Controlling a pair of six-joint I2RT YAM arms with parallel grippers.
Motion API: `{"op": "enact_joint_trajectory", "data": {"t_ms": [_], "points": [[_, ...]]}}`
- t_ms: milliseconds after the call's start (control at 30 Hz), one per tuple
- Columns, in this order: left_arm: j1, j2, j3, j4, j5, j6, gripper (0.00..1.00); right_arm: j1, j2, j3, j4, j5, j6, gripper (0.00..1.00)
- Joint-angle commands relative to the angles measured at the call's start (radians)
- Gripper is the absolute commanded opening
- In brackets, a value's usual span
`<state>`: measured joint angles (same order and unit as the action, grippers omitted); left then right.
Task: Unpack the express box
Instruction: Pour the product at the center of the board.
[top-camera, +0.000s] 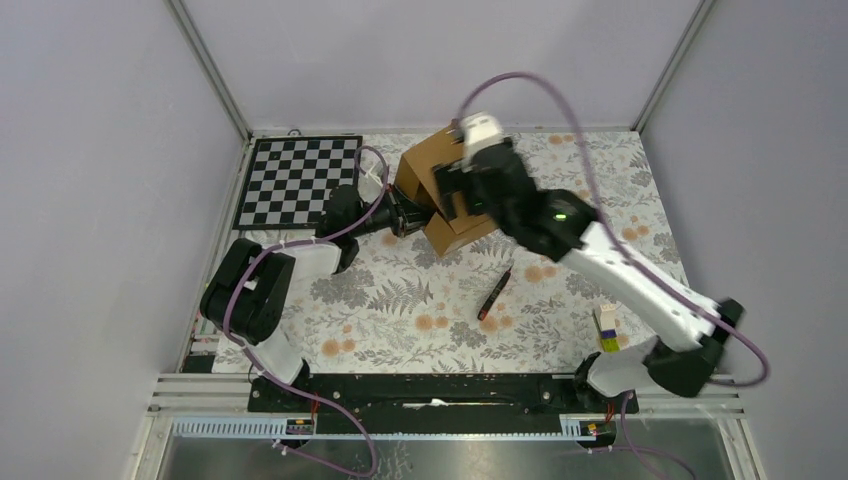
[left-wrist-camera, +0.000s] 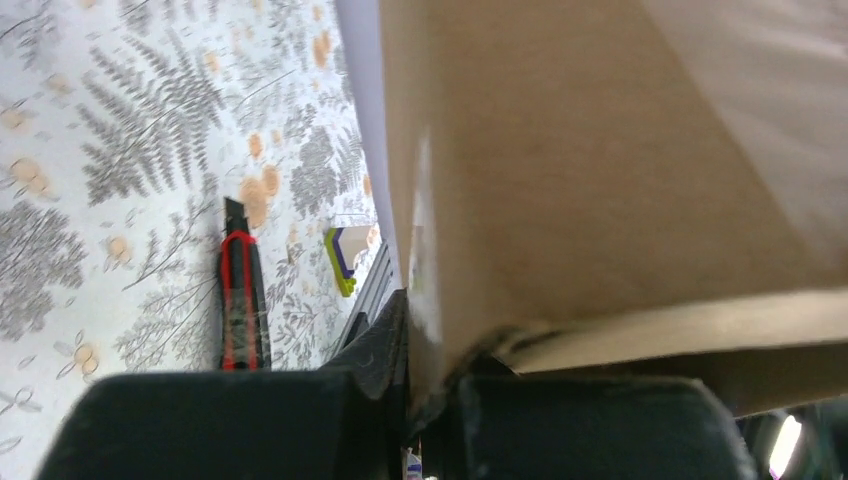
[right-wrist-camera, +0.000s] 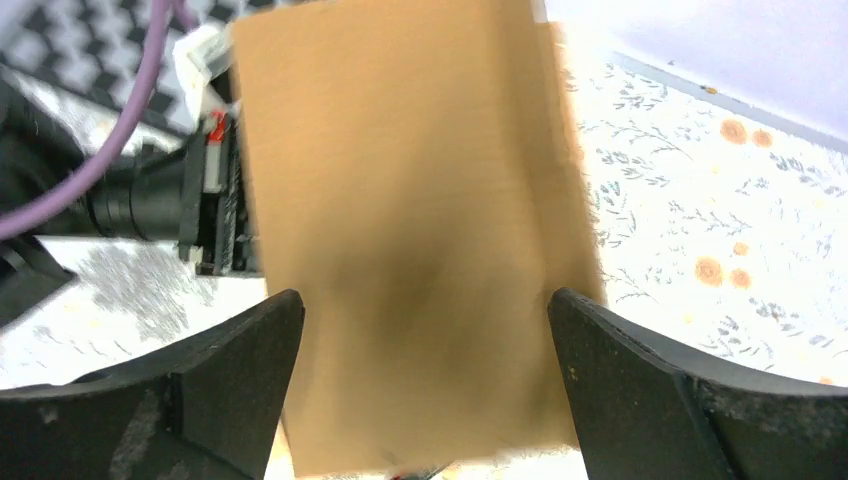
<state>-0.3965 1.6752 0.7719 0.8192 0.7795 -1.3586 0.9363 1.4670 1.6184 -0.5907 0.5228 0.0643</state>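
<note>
The express box (top-camera: 428, 168) is a plain brown carton at the back middle of the table, tilted, with a flap raised. My left gripper (top-camera: 418, 216) reaches in from the left and is shut on a cardboard edge of the box; in the left wrist view the box (left-wrist-camera: 600, 150) fills the right side and its edge is pinched between the fingers of my left gripper (left-wrist-camera: 430, 392). My right gripper (top-camera: 462, 190) hovers over the box. In the right wrist view my right gripper (right-wrist-camera: 425, 335) is open, its fingers wide apart on either side of the box panel (right-wrist-camera: 410, 220).
A red-handled cutter (top-camera: 495, 292) lies on the floral cloth in front of the box, and shows in the left wrist view (left-wrist-camera: 243, 300). A checkerboard (top-camera: 300, 180) lies at the back left. A small yellow, white and purple block (top-camera: 605, 328) stands near the right arm's base.
</note>
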Motion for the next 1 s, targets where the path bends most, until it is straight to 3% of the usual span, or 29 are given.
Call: {"op": "enact_joint_trajectory", "data": {"t_ms": [0,133,200,300,400,500,667,767,833,967], "points": [[0.007,-0.023,0.054,0.267,0.085,0.049,0.0,-0.212,-0.212,-0.095,0.024,-0.226,0.196,1.0],[-0.008,-0.125,0.076,0.037,-0.084,0.353,0.0,-0.48,-0.312,-0.254,0.1,-0.396,0.352,1.0],[-0.03,-0.2,0.093,-0.092,-0.242,0.541,0.0,-0.551,-0.318,-0.295,0.124,-0.47,0.42,1.0],[-0.065,-0.315,0.051,-0.108,-0.528,0.713,0.0,-0.641,-0.286,-0.345,0.142,-0.558,0.536,1.0],[-0.123,-0.423,0.0,-0.053,-0.756,0.885,0.0,-0.721,-0.233,-0.437,0.199,-0.681,0.653,1.0],[-0.262,-0.463,-0.029,0.033,-0.999,1.176,0.0,-0.737,-0.165,-0.501,0.358,-0.808,0.728,1.0],[-0.478,-0.343,-0.076,0.338,-1.274,1.633,0.0,-0.707,0.015,-0.395,0.538,-1.013,0.792,1.0],[-0.55,-0.181,-0.118,0.625,-1.372,1.91,0.0,-0.683,0.068,-0.296,0.528,-1.059,0.741,1.0],[-0.596,-0.099,-0.131,0.756,-1.395,2.064,0.0,-0.674,0.07,-0.248,0.467,-0.98,0.634,1.0],[-0.637,-0.014,-0.133,0.784,-1.371,2.185,0.0,-0.673,0.11,-0.208,0.453,-0.956,0.519,0.99]]}}
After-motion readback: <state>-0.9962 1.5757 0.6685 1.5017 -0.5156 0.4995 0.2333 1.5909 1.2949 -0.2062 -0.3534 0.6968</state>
